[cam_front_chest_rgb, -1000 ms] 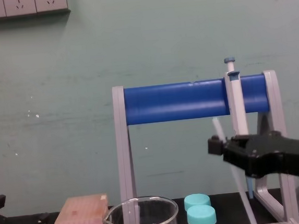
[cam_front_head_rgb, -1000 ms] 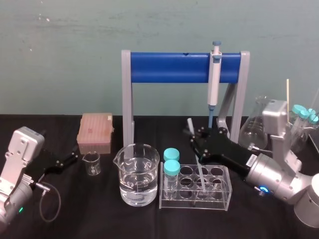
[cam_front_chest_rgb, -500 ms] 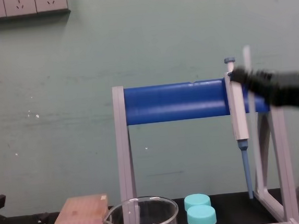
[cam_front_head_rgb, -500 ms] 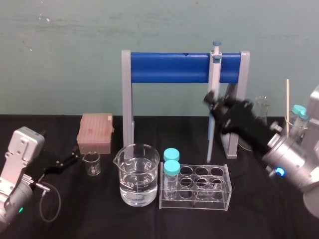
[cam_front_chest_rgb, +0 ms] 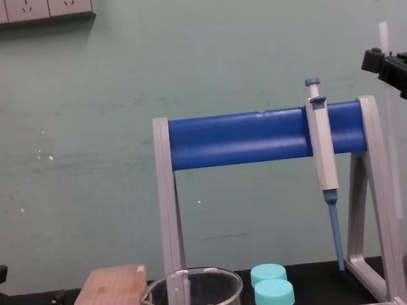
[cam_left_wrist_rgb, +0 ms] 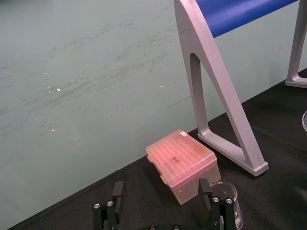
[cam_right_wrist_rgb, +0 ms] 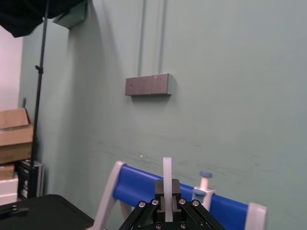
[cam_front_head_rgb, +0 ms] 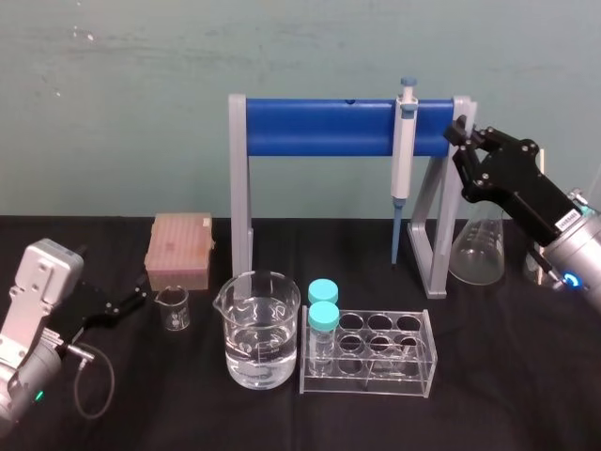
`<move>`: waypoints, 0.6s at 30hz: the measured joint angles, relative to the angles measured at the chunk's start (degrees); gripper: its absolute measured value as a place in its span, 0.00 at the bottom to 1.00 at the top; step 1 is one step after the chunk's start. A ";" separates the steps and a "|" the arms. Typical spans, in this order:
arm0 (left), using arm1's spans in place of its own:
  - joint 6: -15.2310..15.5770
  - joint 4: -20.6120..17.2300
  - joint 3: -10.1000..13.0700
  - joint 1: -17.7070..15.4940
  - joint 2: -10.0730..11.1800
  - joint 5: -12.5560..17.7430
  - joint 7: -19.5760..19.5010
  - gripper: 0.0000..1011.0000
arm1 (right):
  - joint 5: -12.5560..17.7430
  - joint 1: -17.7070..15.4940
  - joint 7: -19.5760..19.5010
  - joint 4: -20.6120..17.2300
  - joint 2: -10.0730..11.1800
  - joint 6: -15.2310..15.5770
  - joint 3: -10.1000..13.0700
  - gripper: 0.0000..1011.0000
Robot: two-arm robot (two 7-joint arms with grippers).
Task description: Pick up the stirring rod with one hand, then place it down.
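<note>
The stirring rod (cam_front_chest_rgb: 393, 143) is a thin whitish stick that hangs upright, high above the table, just right of the rack's right post. My right gripper (cam_front_chest_rgb: 381, 62) is shut on it near its upper end. In the right wrist view the stirring rod (cam_right_wrist_rgb: 167, 175) sticks out from between the closed black fingers. In the head view the right gripper (cam_front_head_rgb: 465, 141) is raised beside the right end of the blue bar. My left gripper (cam_front_head_rgb: 131, 301) rests low at the table's left, open with nothing held; its fingers (cam_left_wrist_rgb: 117, 189) stand wide apart facing the pink box.
A grey stand with a blue bar (cam_front_head_rgb: 319, 127) holds a pipette (cam_front_head_rgb: 404, 141). In front stand a water beaker (cam_front_head_rgb: 260, 329) and a clear tube rack (cam_front_head_rgb: 413, 362) with two blue-capped tubes. A pink tip box (cam_front_head_rgb: 178, 249), small beaker (cam_front_head_rgb: 173, 307) and conical flask (cam_front_head_rgb: 479, 249) stand around.
My right gripper rose from just above the tube rack up and to the right, carrying the rod, which swung from a slant to upright. The left arm stayed put.
</note>
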 joint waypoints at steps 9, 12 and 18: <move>0.00 0.00 0.00 0.00 0.00 0.00 0.00 0.99 | -0.85 -0.21 -0.12 0.46 -0.38 0.74 0.79 0.07; 0.00 0.00 0.00 0.00 0.00 0.00 0.00 0.99 | -0.93 -0.24 -0.09 0.65 -0.54 0.91 0.92 0.07; 0.00 0.00 0.00 0.00 0.00 0.00 0.00 0.99 | -1.32 -0.13 0.06 1.22 -0.88 1.27 0.92 0.07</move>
